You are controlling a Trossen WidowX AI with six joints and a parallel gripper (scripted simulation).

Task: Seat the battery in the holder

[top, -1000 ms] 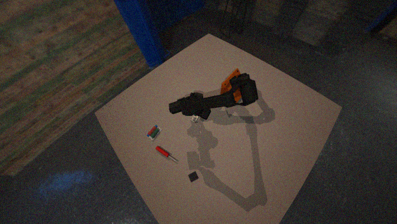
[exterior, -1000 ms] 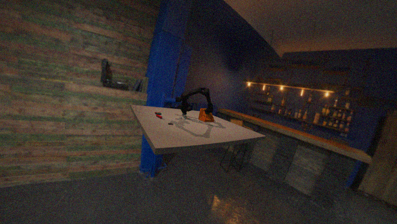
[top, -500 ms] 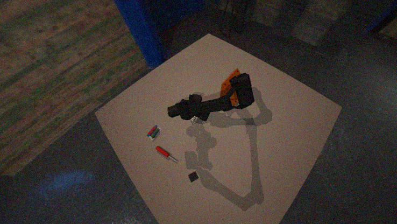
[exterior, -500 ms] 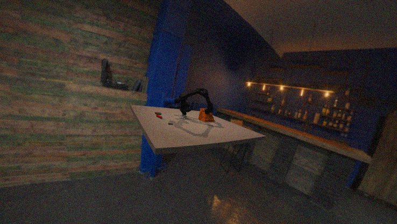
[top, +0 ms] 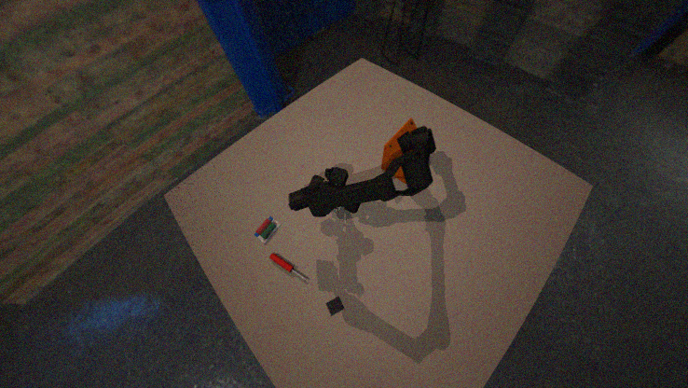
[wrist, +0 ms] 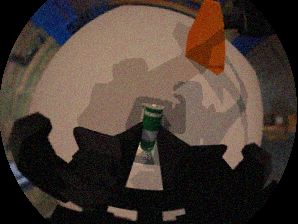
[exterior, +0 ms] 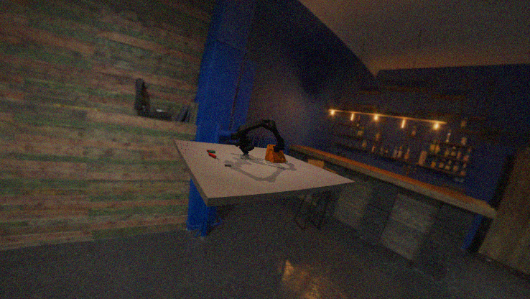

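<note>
Wrist view shows the gripper [wrist: 148, 156] closed narrowly on the green battery [wrist: 150, 127], which stands up between its dark fingers, above the pale table [wrist: 100, 63]. From the top view, the arm [top: 356, 190] reaches out from its orange base [top: 395, 145]. The holder [top: 266, 228], small and white, lies right under the gripper; a piece with red and green shapes in it lies well apart, near a red screwdriver [top: 283, 264] and a small black block [top: 335, 305].

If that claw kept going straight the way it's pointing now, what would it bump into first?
The gripper, shut on the green battery, points down at a slant toward the small white holder. That looks like the first thing met; the orange block sits off to the right of that line, though depth is hard to judge.
</note>
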